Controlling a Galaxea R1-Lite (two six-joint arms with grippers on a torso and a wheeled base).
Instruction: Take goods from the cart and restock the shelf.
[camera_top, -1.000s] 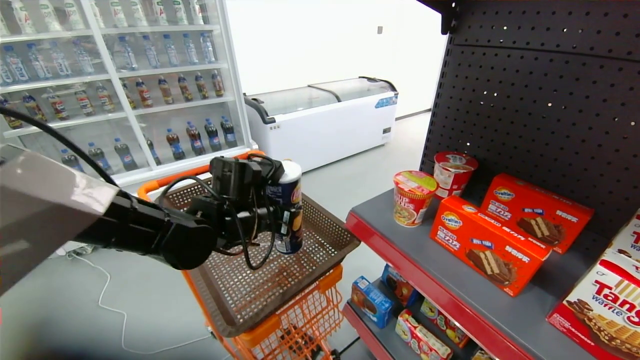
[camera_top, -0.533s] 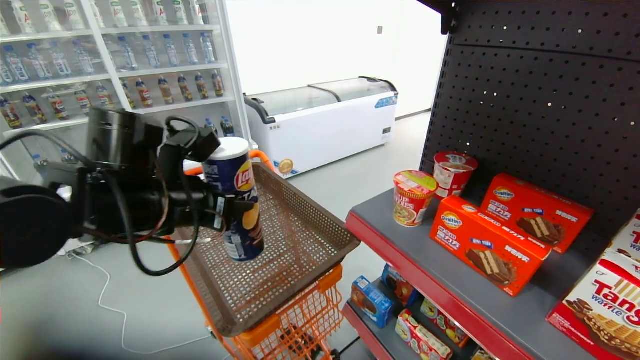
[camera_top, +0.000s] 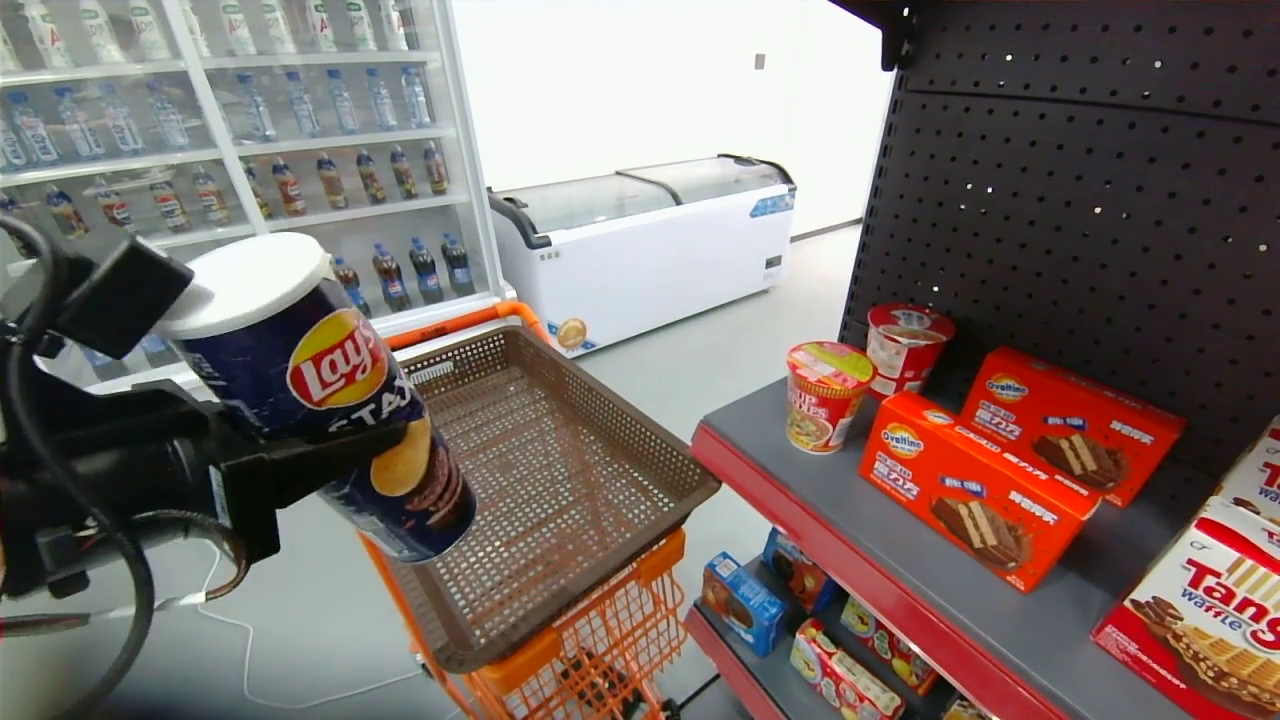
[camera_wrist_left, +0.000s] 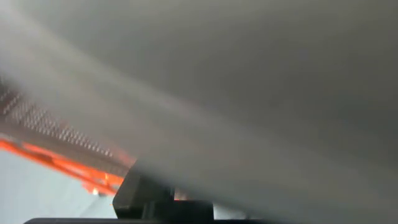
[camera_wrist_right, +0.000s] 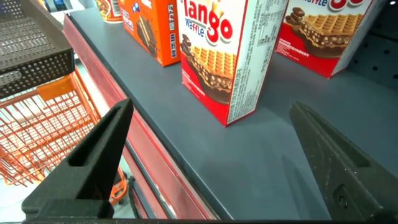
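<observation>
The left tool (camera_top: 270, 420) is being shown at the left edge of the head view, its fingers being pressed against a dark blue chips can (camera_top: 320, 370). The can is being held tilted, with its white lid toward the upper left of the frame. In the picture it is overlapping the left rim of the brown perforated tray (camera_top: 560, 470), which is being carried on the orange cart (camera_top: 600, 640) at lower centre. In the right wrist view, the right tool (camera_wrist_right: 211, 168) is being held wide open with nothing in it, over the grey shelf (camera_wrist_right: 267, 155), near a waffle box (camera_wrist_right: 217, 56) that is standing upright.

In the head view the shelf (camera_top: 800, 480) is occupying the right side of the frame. Two cup noodles (camera_top: 825, 395) are standing at its far-left end. Two orange boxes (camera_top: 975, 490) are lying just beside them, toward the right. A waffle box (camera_top: 1200, 610) is standing at the lower right corner. A drinks cooler (camera_top: 250, 150) is filling the upper left, and a chest freezer (camera_top: 650, 240) is standing at upper centre.
</observation>
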